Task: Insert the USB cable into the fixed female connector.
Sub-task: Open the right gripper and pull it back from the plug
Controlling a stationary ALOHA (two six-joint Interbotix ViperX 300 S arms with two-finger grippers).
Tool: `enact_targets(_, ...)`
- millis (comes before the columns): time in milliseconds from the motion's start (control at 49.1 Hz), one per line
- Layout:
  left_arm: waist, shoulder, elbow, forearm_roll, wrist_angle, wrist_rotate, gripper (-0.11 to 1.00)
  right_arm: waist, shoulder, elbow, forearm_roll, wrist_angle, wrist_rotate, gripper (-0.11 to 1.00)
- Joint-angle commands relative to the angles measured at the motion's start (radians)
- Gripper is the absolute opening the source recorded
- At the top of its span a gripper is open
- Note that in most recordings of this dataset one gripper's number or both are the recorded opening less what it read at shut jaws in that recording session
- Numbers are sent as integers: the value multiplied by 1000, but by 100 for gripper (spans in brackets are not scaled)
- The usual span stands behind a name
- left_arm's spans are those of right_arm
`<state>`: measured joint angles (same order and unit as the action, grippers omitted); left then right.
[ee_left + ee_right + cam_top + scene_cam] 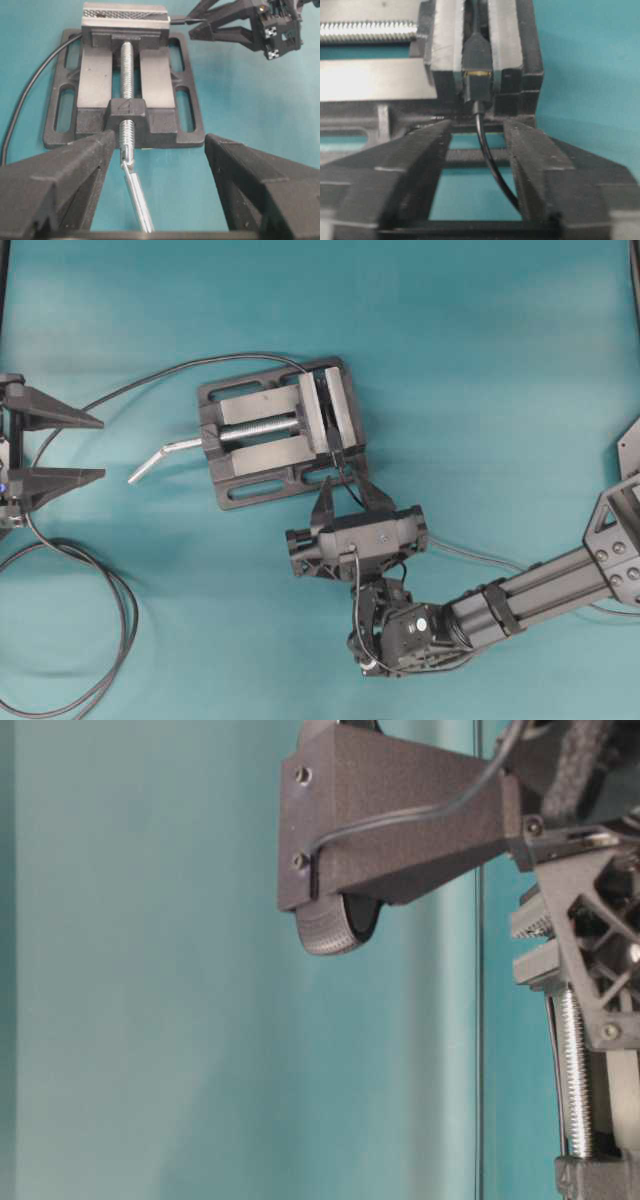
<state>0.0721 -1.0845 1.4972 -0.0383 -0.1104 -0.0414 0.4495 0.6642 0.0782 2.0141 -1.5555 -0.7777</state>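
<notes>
Now the right hand (477, 145) sits just below the vise (280, 430) on the teal bench (500, 360), its 2 fingers apart and gripping nothing. Between the vise jaws, the USB cable's (492, 170) black plug is seated in the fixed socket (477, 52), a thin strip of metal showing at the joint. That cable trails back between the spread fingers. Over at the bench's left edge, the left hand (70, 448) rests wide apart, holding nothing.
</notes>
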Motion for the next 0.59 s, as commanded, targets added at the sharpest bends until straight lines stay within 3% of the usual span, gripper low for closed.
enact_targets(0, -2, 5, -18, 3, -8, 14, 88, 14, -55, -9, -2, -3, -14, 61)
enact_targets(122, -2, 5, -18, 3, -8, 14, 89, 29, -83, 5, -2, 2, -55, 73)
enact_targets(285, -3, 5, -18, 3, -8, 14, 88, 43, -130, 57, -2, 46, -107, 73)
enact_targets(570, -2, 5, -18, 3, -3, 14, 89, 43, -264, 202, -8, 319, -173, 73)
